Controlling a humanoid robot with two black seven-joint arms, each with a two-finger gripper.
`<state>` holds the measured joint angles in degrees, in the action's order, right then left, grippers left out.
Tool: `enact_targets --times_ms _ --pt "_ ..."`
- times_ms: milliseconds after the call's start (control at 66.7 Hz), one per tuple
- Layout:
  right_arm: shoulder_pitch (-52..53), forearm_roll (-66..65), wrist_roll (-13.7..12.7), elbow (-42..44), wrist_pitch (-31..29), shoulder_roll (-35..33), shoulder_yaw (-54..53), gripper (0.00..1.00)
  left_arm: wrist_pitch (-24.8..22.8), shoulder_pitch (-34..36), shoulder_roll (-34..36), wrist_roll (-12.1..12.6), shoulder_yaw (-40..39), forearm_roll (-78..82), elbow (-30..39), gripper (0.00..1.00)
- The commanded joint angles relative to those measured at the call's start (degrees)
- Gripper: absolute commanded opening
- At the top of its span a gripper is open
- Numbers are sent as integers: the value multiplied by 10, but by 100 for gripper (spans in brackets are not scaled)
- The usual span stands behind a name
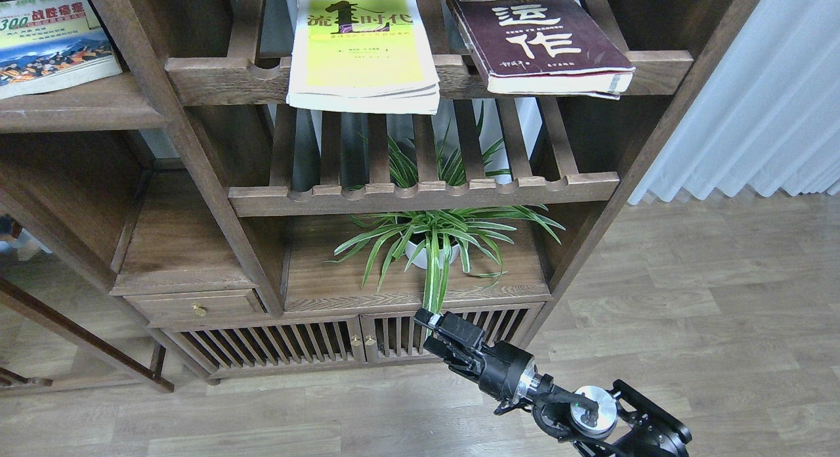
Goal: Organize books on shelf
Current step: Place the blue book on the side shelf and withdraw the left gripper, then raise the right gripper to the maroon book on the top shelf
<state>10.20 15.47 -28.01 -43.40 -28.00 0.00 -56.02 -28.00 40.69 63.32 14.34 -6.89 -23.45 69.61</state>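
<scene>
The yellow-green book (364, 53) lies flat on the upper slatted rack and overhangs its front rail. The thick maroon book (538, 40) lies to its right on the same rack, turned at an angle. The "300" book (52, 40) lies on the solid dark-brown plank shelf (79, 109) at the upper left. My right gripper (428, 331) is low in front of the cabinet doors, far below the books. Its fingers are apart and hold nothing. My left arm is out of view.
A second slatted rack (420, 194) sits under the upper one. A spider plant in a white pot (433, 243) stands on the cabinet top below it. Slatted cabinet doors (289, 345) and a small drawer (197, 306) are at the bottom. White curtains (755, 115) hang at the right.
</scene>
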Motion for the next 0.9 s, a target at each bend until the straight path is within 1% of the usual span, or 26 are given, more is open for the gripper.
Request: enact_targets --times_ms 0,90,165,330,405,420,450,525,630,885 --pt "4 0 0 -13 0 0 -34 99 0 -78 -87 -10 -12 -30 -22 99" --pt "9 0 0 -32 0 0 -54 99 0 -126 -153 -10 -37 -51 -47 99" --pt "17 0 0 -48 0 0 -71 99 0 -169 -213 -9 -73 -56 -82 99" --pt "33 0 0 -81 0 0 -108 99 0 -235 -304 0 -131 -49 -113 99" --pt "35 0 0 -99 0 0 -121 99 0 -243 -319 1 -132 -49 -120 99" --pt "34 1 0 -119 0 -6 -137 99 0 -250 -325 1 -132 -48 -126 99" --pt "33 2 0 -126 0 -14 -142 99 0 -252 -328 1 -132 -48 -127 99" --pt "31 6 0 -152 0 -37 -168 99 0 -257 -330 1 -132 -48 -128 99" --pt "28 6 0 -176 0 -48 -203 99 0 -261 -329 1 -132 -47 -129 99" --pt "28 6 0 -220 0 -75 -221 99 0 -262 -329 1 -132 -46 -132 99"
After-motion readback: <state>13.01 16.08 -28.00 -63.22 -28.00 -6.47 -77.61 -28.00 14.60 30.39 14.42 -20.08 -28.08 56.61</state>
